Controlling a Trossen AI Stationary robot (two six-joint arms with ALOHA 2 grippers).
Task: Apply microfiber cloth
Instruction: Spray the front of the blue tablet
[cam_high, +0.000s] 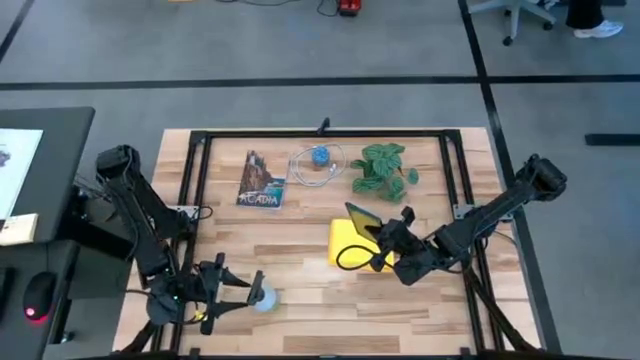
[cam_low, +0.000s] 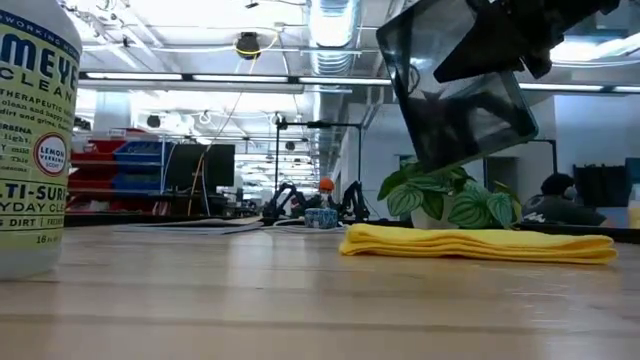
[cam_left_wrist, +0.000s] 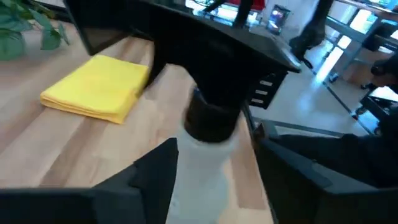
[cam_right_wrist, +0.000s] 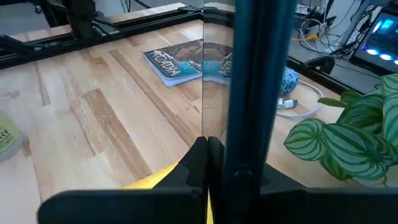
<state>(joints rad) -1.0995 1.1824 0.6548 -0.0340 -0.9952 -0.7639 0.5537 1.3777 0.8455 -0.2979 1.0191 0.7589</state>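
While right end effector (cam_high: 385, 236) pinches dark tablet (cam_low: 460, 85) tilted in air, yellow microfiber cloth (cam_low: 478, 243) lies flat directly below on tabletop (cam_high: 300, 250); left end effector (cam_high: 252, 292) is open near spray bottle (cam_left_wrist: 202, 155).

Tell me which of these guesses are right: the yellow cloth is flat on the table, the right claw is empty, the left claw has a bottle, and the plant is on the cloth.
1. The microfiber cloth lies folded flat on the table. True.
2. The right gripper is empty. False: it holds the dark tablet tilted above the cloth.
3. The left gripper grips a spray bottle. False: it is open near the bottle.
4. The plant stands on the cloth. False: it stands apart, farther back.
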